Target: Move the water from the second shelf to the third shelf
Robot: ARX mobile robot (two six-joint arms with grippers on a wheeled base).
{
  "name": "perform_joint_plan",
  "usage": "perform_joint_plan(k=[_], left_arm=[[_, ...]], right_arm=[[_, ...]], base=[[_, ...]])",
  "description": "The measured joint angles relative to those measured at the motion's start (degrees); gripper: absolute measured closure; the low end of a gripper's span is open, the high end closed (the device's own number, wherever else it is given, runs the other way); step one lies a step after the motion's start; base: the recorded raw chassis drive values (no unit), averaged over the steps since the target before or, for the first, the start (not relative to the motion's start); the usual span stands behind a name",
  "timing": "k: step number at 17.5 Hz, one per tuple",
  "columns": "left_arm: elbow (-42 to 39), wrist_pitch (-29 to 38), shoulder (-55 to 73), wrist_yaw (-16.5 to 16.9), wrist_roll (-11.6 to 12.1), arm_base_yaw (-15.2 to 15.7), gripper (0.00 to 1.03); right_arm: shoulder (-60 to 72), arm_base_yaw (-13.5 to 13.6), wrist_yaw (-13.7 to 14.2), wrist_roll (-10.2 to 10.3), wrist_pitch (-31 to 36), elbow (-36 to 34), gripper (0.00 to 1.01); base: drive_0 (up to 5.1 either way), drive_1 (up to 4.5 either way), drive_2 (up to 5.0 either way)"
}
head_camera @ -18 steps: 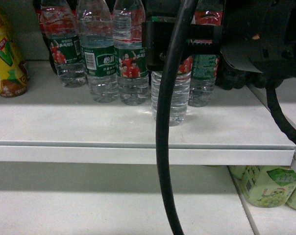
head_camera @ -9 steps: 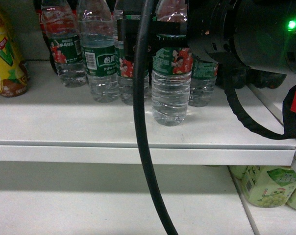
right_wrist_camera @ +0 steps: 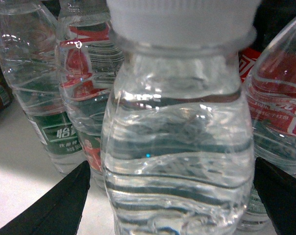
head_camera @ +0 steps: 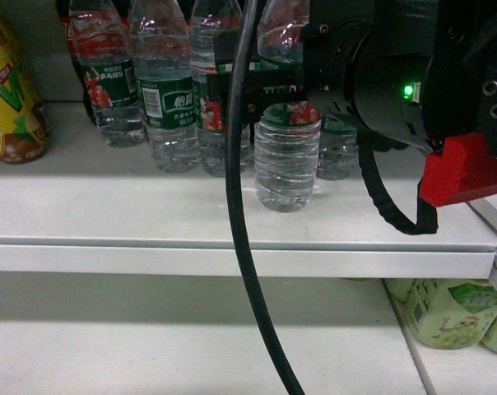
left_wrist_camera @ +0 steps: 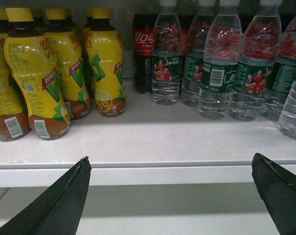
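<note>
Big white shelf (head_camera: 133,210) with the right arm (head_camera: 413,74) cutting off its back right corner and a thick black cable (head_camera: 236,206) hanging down in front. Front water bottle (head_camera: 287,164) standing on that shelf ahead of the row, label mostly hidden by the right gripper (right_wrist_camera: 172,196), jaws spread wide on both sides of it, maybe not touching yet. Left gripper (left_wrist_camera: 177,196) held wide open too, only two dark tips showing, cut off at the bottom.
</note>
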Motion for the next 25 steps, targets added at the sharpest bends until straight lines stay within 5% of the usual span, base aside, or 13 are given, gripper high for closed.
perform_joint_plan(k=[6, 10, 12, 17, 25], left_arm=[[0.0, 0.0, 0.0, 0.0, 0.0, 0.0, 0.05], [0.0, 0.0, 0.0, 0.0, 0.0, 0.0, 0.05], [0.0, 0.0, 0.0, -0.02, 0.0, 0.0, 0.05], [0.0, -0.02, 0.0, 0.0, 0.0, 0.0, 0.05], [0.0, 0.0, 0.0, -0.02, 0.0, 0.0, 0.05]], right_arm=[[4.94, -0.81, 3.52, -0.52, -0.26, 4.24, 0.03], [5.27, -0.7, 4.57, 1.6, -1.03, 5.55, 0.45], [5.09, -0.28, 4.76, 1.6, -1.31, 5.62, 0.55], [-2.69, 0.42, 2.86, 3.17, -4.72, -1.68, 0.57], [-10.99, -0.09, 0.85, 1.86, -5.53, -10.27, 0.57]], base=[[0.0, 0.0, 0.0], [0.0, 0.0, 0.0], [0.0, 0.0, 0.0], [0.0, 0.0, 0.0], [0.0, 0.0, 0.0]])
